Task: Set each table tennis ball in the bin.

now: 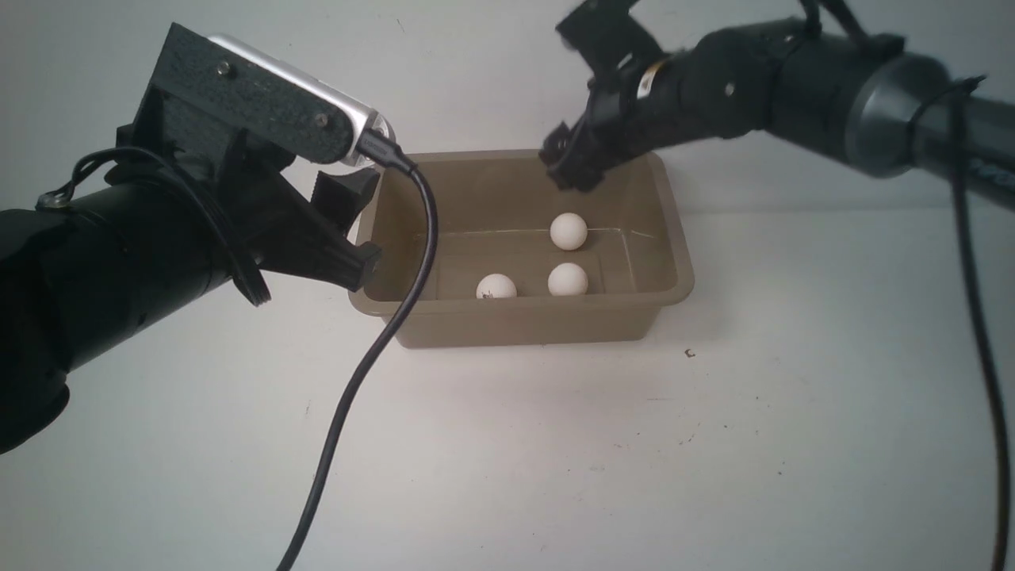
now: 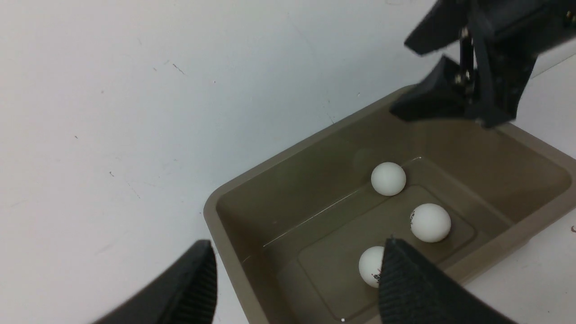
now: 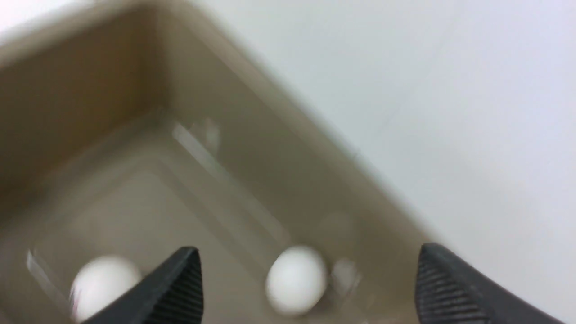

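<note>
Where the left arm reaches in from the left of the front view, the left gripper (image 1: pixel 369 224) hangs just beside the left rim of the bin (image 1: pixel 523 327). Its jaws are parted a fair way and hold nothing. A silver wrist camera (image 1: pixel 317 103) rides on top of that arm. Its black cable (image 1: pixel 373 357) droops across the bin's left front corner, hiding part of the rim and wall there.

The tan bin stands on the white table (image 1: pixel 714 460), and all three table tennis balls lie on its floor. The marked ball (image 1: pixel 496 286) is furthest left, close to the front wall. The near ball (image 1: pixel 568 279) lies just to its right, not touching it. The far ball (image 1: pixel 568 231) lies behind that one, at the foot of the back wall.

Over the back of the bin, right of its middle, the right gripper (image 1: pixel 567 166) hovers above the far ball, jaws spread wide and empty. That ball looks blurred in the right wrist view. A small dark speck (image 1: pixel 690 353) lies on the table just right of the bin's front corner.
</note>
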`<act>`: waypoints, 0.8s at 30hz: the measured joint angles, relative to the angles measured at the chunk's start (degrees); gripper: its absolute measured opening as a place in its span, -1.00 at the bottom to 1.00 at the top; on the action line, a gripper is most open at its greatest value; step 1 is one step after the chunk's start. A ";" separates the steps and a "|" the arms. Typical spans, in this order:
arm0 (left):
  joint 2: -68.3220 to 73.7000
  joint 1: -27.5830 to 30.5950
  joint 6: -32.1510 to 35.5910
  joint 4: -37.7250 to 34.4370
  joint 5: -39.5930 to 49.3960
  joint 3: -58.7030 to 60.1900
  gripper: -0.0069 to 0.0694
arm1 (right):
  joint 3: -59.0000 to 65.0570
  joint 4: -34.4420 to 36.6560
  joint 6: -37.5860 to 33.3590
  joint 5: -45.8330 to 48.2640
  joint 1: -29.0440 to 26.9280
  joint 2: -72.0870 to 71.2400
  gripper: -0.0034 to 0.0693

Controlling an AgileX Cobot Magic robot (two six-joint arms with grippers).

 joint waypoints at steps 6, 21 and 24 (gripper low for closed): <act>0.00 0.00 0.00 0.00 0.00 0.00 0.32 | 0.00 -3.90 4.45 -0.71 0.00 -12.68 0.70; 0.00 0.00 -2.02 0.00 3.55 0.00 0.32 | -0.18 -23.83 18.93 9.56 0.00 -40.14 0.70; 0.00 0.00 -2.56 0.00 4.87 0.00 0.32 | -0.18 -24.63 19.50 14.99 0.00 -42.92 0.70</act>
